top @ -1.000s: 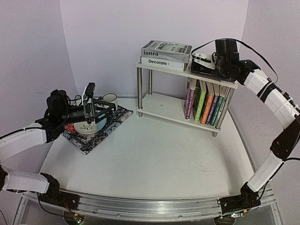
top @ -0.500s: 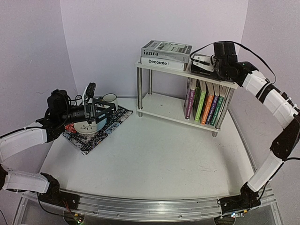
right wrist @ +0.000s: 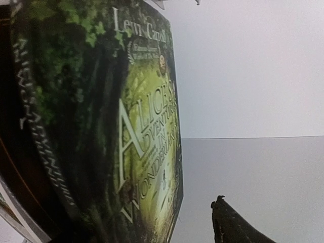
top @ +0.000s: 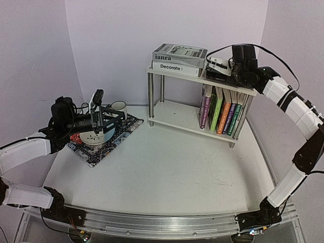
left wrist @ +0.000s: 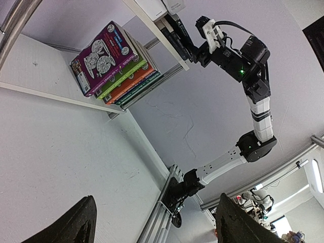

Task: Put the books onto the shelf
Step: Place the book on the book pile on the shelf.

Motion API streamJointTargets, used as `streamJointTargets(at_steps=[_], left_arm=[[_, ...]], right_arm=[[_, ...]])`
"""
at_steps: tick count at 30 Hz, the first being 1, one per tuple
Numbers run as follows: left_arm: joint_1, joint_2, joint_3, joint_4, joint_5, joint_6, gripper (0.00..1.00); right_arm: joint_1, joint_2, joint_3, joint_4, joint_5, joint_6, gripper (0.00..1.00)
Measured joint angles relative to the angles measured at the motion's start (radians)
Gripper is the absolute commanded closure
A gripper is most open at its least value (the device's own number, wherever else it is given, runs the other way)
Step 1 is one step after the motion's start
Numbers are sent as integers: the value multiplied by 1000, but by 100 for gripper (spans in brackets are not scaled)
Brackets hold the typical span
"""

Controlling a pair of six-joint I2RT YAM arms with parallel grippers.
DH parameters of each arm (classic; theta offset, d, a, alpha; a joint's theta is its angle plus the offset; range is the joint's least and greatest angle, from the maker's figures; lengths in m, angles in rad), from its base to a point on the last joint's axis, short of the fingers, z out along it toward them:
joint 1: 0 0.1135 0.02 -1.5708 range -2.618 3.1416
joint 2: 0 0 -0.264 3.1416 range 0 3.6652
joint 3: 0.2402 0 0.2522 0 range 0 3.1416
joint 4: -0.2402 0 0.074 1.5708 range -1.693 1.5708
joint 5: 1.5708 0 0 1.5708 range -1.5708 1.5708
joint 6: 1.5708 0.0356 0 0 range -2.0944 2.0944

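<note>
At 1 o'clock on the worktop [top: 162, 167] stands the shelf [top: 174, 112]: two flat white boards on chrome tube legs. In the top view, two large books [top: 179, 58] lie stacked flat at the left end of the upper board. A row of thin paperbacks [top: 223, 111] stands upright at the right end of the lower board, with purple, green and orange spines. The right fingers [top: 216, 68] sit at a low dark stack [top: 215, 77] on the upper board's right end; their gap cannot be read from this view.

Only the right wrist view shows a glossy green-black cover, the Alice book [right wrist: 147, 131], filling the 9 o'clock half. One dark fingertip [right wrist: 233, 225] at 5 o'clock stands clear of it, so these fingers are parted and clamp nothing.

Only the left wrist view shows the purple cartoon cover [left wrist: 104, 55] facing outward.

At 9 o'clock the left fingers [top: 114, 117] hang over the patterned placemat [top: 109, 144] beside a mug [top: 119, 106], spread wide, empty and well apart from every book
</note>
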Motion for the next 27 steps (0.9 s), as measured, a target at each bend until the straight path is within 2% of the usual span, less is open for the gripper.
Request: streamJointTargets(at_steps=[7, 27], left_arm=[[0, 0, 0, 0, 5, 0, 18], [0, 11, 0, 0, 9, -2, 18]], right_arm=[[0, -1, 37, -35, -13, 59, 2], [0, -34, 100, -219, -148, 224, 2]])
